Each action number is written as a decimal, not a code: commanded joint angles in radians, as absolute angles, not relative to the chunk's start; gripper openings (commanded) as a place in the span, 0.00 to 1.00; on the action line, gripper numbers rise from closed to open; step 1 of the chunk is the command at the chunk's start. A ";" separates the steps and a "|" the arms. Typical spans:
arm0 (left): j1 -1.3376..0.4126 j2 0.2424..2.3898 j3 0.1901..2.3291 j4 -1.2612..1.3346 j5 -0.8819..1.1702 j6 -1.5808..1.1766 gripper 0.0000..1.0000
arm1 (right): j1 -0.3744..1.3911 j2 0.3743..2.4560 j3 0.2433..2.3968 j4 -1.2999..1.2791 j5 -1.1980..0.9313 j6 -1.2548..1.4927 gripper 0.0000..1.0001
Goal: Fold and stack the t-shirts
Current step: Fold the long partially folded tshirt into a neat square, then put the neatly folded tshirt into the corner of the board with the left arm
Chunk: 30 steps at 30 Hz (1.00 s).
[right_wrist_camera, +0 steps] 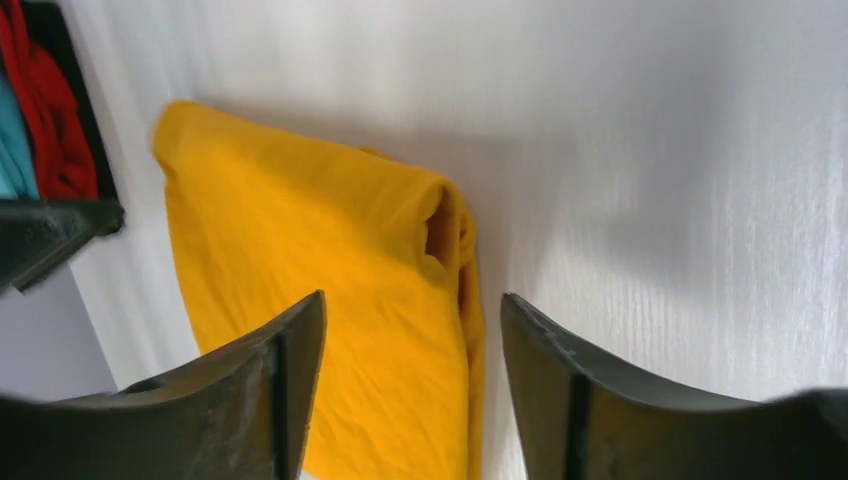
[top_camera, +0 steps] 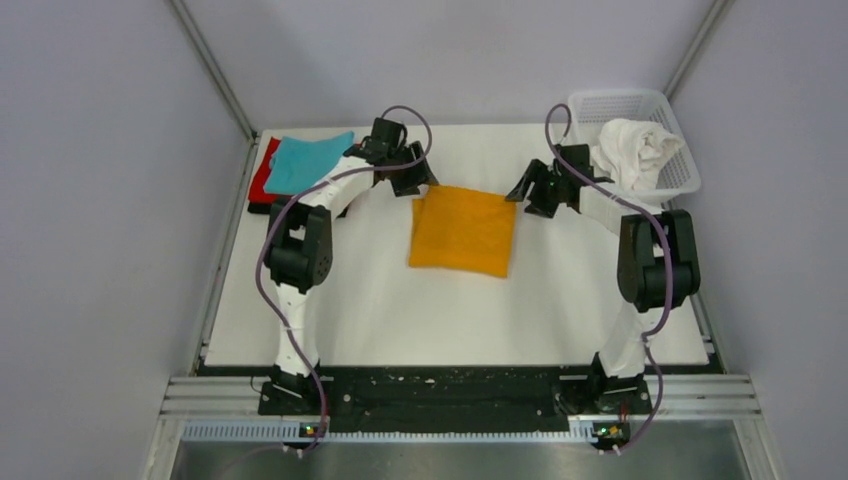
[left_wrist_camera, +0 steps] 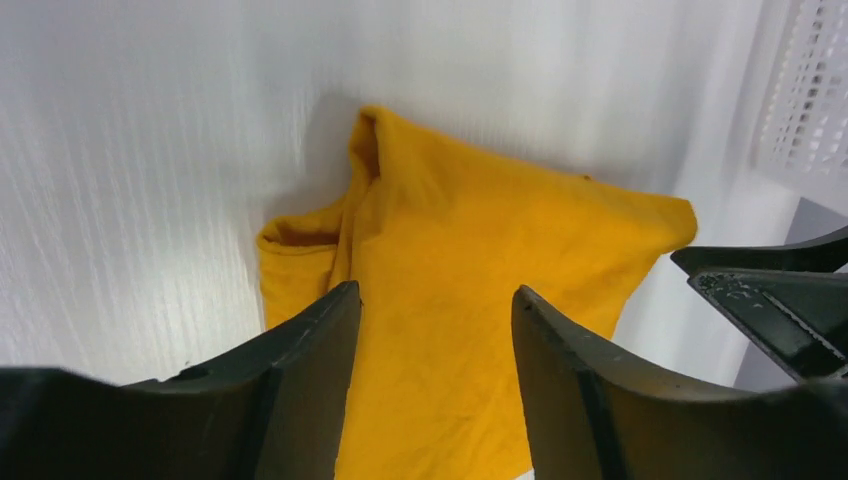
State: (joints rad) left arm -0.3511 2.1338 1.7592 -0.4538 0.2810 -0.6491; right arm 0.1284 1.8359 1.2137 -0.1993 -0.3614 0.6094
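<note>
The left gripper [left_wrist_camera: 435, 300] is spread wide and empty over the far left corner of the orange shirt [top_camera: 462, 232]. The right gripper [right_wrist_camera: 410, 305], also spread and empty, is over its far right corner. The orange shirt lies folded flat mid-table [top_camera: 400, 310]. At the far left a teal shirt [top_camera: 305, 160] lies on a red shirt [top_camera: 265, 175]. At the far right a white shirt [top_camera: 635, 150] sits in the basket [top_camera: 620, 100].

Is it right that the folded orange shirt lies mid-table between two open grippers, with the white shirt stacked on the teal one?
No: the top external view shows the white shirt bunched in the mesh basket, not on the teal shirt. The orange shirt, left gripper and right gripper are as stated.
</note>
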 commanded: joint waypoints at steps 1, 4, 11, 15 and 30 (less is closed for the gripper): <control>-0.333 2.118 1.814 -0.417 0.287 -0.636 0.76 | 0.109 1.857 1.317 -0.171 -0.323 0.570 0.74; -0.333 2.070 1.758 -0.383 0.293 -0.644 0.99 | 0.109 1.830 1.320 -0.178 -0.334 0.555 0.93; -0.340 2.009 1.591 -0.409 0.364 -0.505 0.99 | 0.109 1.675 1.197 -0.184 -0.328 0.525 0.99; -0.349 2.046 1.580 -0.466 0.373 -0.449 0.99 | 0.109 1.586 1.114 -0.193 -0.329 0.525 0.99; -0.487 2.253 1.713 -0.628 0.102 -0.462 0.72 | 0.109 1.294 0.949 -0.317 -0.223 0.495 0.99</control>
